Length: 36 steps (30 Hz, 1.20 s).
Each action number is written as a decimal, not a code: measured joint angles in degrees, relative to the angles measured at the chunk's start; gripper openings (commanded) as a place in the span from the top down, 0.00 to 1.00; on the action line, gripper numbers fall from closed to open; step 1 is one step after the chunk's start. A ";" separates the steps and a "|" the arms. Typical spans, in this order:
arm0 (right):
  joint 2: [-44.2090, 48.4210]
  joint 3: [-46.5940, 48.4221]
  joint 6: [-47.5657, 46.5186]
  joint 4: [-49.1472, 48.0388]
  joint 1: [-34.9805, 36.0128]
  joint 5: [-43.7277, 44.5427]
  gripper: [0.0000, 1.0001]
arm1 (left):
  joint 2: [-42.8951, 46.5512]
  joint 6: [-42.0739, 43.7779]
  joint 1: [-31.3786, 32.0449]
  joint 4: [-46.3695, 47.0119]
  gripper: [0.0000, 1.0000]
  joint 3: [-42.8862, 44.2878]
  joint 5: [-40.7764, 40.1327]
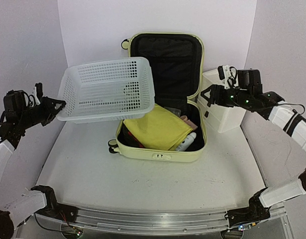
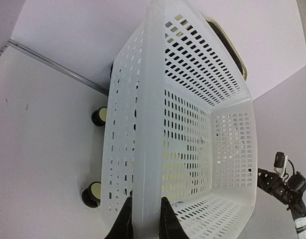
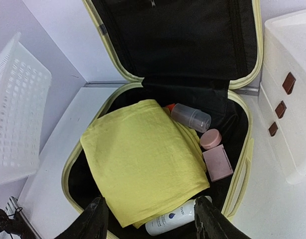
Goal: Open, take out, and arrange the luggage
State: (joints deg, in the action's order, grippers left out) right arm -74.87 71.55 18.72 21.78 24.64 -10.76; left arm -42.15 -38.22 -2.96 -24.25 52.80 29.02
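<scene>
One pale yellow-green suitcase (image 1: 160, 155), one white mesh basket (image 1: 105, 89), one white three-drawer box (image 3: 287, 64) with three brown pulls (image 3: 288, 83); inside the suitcase one folded yellow cloth (image 3: 143, 164), one clear bottle (image 3: 191, 118), one white bottle (image 3: 172, 219), one round pink pot (image 3: 210, 138) and one flat pink case (image 3: 218, 163); two wheels (image 2: 91, 194) show in the left wrist view.

All of it stands on a white table (image 1: 143, 184) with a metal rail (image 1: 157, 216) along its near edge; plain pale walls (image 1: 93, 30) close in the back and both sides.

The left gripper (image 2: 145, 224) is pinched on the basket's rim, one finger (image 2: 124, 224) on each face of it; the basket hangs tilted in the air, beyond the fingertips. The suitcase lies past the basket from these fingers, mostly hidden behind the mesh; its wheels peep out to the left of the basket wall.

The right gripper (image 3: 152, 221) has its fingers (image 3: 95, 221) spread wide with nothing between them, touching nothing. The suitcase lies open directly below and ahead of these fingers, base flat on the table, lid upright against the back wall; the yellow cloth and the white bottle sit under the gap between the fingertips; the pink pot and case lie ahead and right of the right-hand finger; the drawer box stands further right, just beside the suitcase; the basket is off to the left.
</scene>
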 measured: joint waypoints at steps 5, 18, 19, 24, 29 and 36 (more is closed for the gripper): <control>7.13 -0.96 0.02 0.26 0.00 3.74 0.39 | -3.76 0.52 13.77 1.33 1.00 -2.19 4.98; 19.61 -6.97 2.49 3.74 0.02 19.47 0.38 | 9.42 -4.59 32.50 -2.62 1.00 -18.21 4.20; 19.74 -7.08 2.62 3.67 0.02 19.63 0.38 | 10.47 -5.64 33.75 -2.97 1.00 -20.02 3.63; 19.37 -8.63 4.00 3.89 0.02 19.43 0.38 | 13.70 -11.08 38.77 -6.08 1.00 -28.37 -0.35; 17.70 -10.88 5.77 3.82 0.02 17.97 0.32 | 13.66 -15.96 43.80 -5.27 1.00 -32.61 -6.21; 8.57 -11.78 9.68 4.52 0.00 4.76 0.13 | 9.27 -22.62 51.74 -0.42 0.26 -33.27 -14.49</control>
State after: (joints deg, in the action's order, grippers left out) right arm -66.30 59.77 28.40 26.30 24.64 -6.00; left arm -32.88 -60.84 48.77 -24.67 19.53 14.52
